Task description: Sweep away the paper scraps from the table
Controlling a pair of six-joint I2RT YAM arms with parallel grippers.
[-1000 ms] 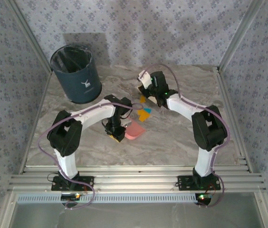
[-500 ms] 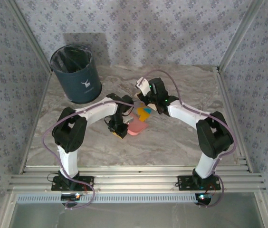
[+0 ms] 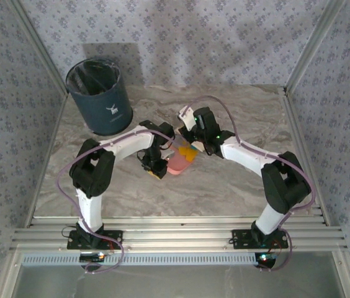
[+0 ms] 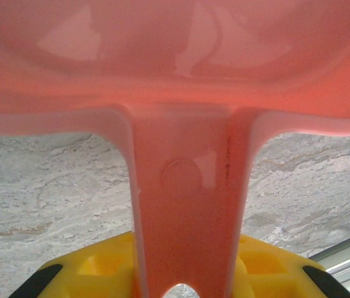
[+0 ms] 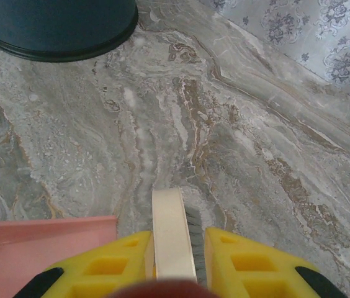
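Gripping the pink dustpan (image 4: 186,186) by its handle, the left gripper (image 4: 184,276) is clamped tight near the middle of the table (image 3: 237,186). Paper scraps (image 3: 188,151), orange-yellow and cyan, lie at the pan's far lip. Just beyond, the right gripper (image 5: 174,261) is closed on a white-handled brush (image 5: 171,226). A dark bin (image 3: 100,99) stands far left.

A dark blue waste bin (image 3: 98,96) with a dark liner stood in the upper left of the top view, against blue-grey floral walls (image 3: 224,37). A pink dustpan (image 3: 179,164) sat near the centre of that view, its handle running up the middle of the left wrist view. At the bottom of the right wrist view, a cream-backed brush (image 5: 172,239) with dark bristles stood just right of the dustpan's corner.
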